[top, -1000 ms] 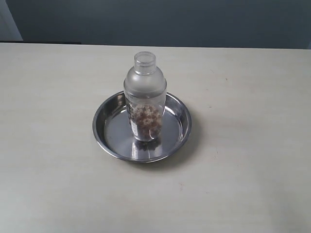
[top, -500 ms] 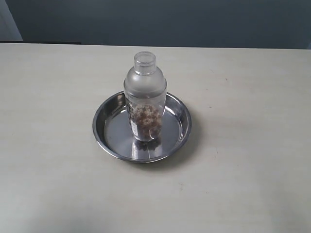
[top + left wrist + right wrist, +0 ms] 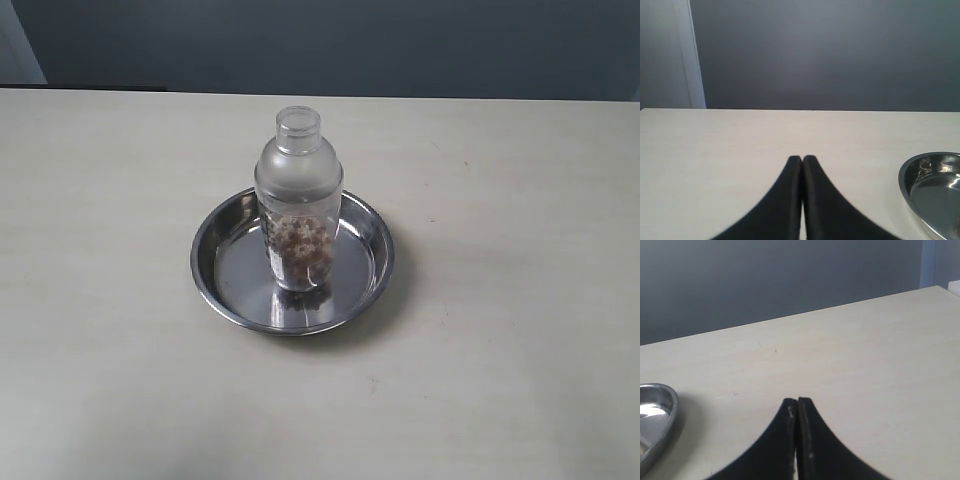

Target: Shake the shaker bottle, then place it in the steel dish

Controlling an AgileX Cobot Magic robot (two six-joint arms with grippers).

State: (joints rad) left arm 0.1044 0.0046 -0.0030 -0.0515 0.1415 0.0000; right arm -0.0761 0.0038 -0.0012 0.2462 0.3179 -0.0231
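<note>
Exterior view: shaker bottle [image 3: 298, 205] stands upright in steel dish [image 3: 232, 272]. Likely light, rigid, slippery plastic; grasp the straight body below the shoulder. Left hand [image 3: 802, 160] and right hand [image 3: 797, 401] both pressed together, empty.

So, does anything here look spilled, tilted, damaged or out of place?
Nothing stands out. The shaker bottle stands upright inside the steel dish, its cap on and the brown grains inside it; none show on the dish or the table. The left gripper and the right gripper are shut, empty, apart from both.
</note>
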